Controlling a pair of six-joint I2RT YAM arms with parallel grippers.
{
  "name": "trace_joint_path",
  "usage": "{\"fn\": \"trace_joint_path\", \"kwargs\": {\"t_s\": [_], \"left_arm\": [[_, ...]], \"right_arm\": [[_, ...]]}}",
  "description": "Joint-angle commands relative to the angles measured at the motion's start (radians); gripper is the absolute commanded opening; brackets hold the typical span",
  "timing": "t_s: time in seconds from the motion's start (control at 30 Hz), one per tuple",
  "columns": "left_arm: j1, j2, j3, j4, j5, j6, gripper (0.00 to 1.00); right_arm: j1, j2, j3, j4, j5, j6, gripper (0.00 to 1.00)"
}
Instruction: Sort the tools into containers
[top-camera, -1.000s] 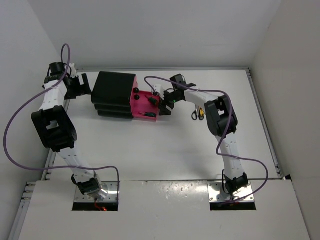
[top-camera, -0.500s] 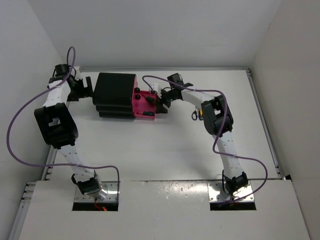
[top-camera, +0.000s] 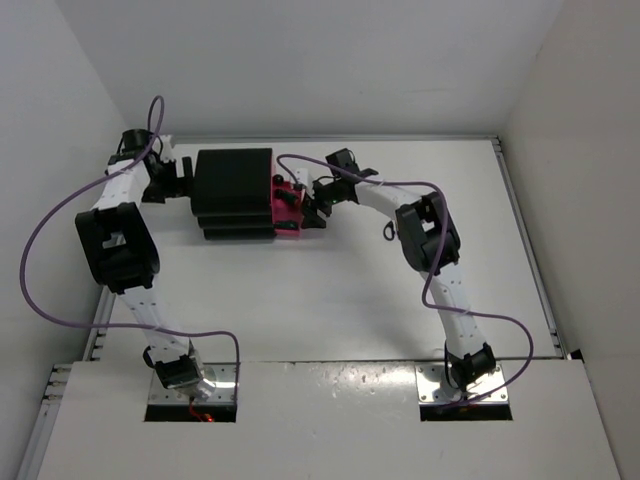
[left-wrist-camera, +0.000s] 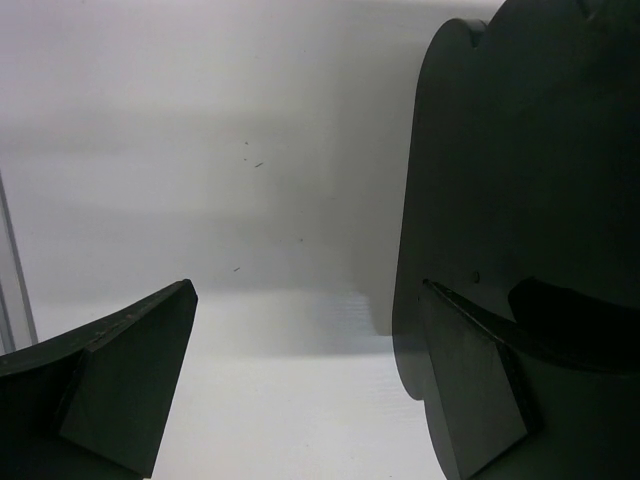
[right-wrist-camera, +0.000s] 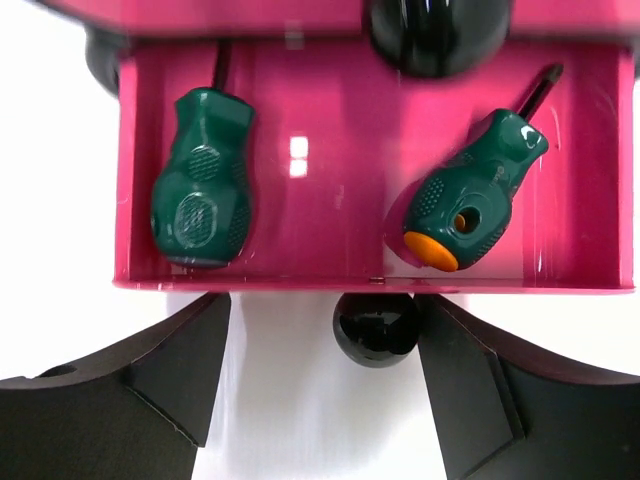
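pink drawer (right-wrist-camera: 330, 150) holds two green screwdrivers (right-wrist-camera: 200, 190); right fingers (right-wrist-camera: 170, 370) open astride its black knob (right-wrist-camera: 375, 328), left fingers (left-wrist-camera: 120, 390) open beside cabinet (left-wrist-camera: 530, 180).

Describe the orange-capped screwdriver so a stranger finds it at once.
Find the black cabinet on the table; its open pink drawer faces the right arm. Inside lie two green-handled screwdrivers. The wanted screwdriver lies tilted, and only its handle ends in an orange cap; the stubby screwdriver beside it is all green.
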Motion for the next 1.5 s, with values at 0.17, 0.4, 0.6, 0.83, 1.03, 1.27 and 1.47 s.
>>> {"fn": "trace_joint_path", "kwargs": {"t_s": [0.17, 0.4, 0.6, 0.83, 1.03, 1.27, 1.47], "left_arm": [[-0.048, 0.037, 0.014, -0.016, 0.061, -0.003, 1.00], [-0.048, 0.070, 0.037, -0.016, 0.166, 0.039, 1.00], [-0.048, 0.129, 0.103, -0.058, 0.232, 0.072, 1.00], [-0.048, 0.177, 0.164, -0.093, 0.288, 0.072, 1.00], [-0.048, 0.186, 0.184, -0.093, 0.329, 0.060, 1.00], [-0.048, 0.163, 0.194, -0.073, 0.329, 0.014, 1.00], [-0.025, 0.107, 0.194, -0.042, 0.276, -0.036, 1.00]], "right_arm": [[0.041, 0.022, 0.033, 0.195, -0.201, 0.035, 0.74], [0.041, 0.073, 0.060, 0.290, -0.241, 0.035, 0.76], [0.041, 0.073, 0.051, 0.341, -0.273, 0.044, 0.78], [0.050, -0.001, -0.079, 0.480, -0.334, 0.208, 0.80], [0.050, -0.036, -0.183, 0.717, -0.353, 0.478, 0.90], [0.050, -0.067, -0.301, 1.011, -0.284, 0.771, 0.92], [-0.005, -0.137, -0.349, 0.893, -0.245, 0.656, 0.93]]}}
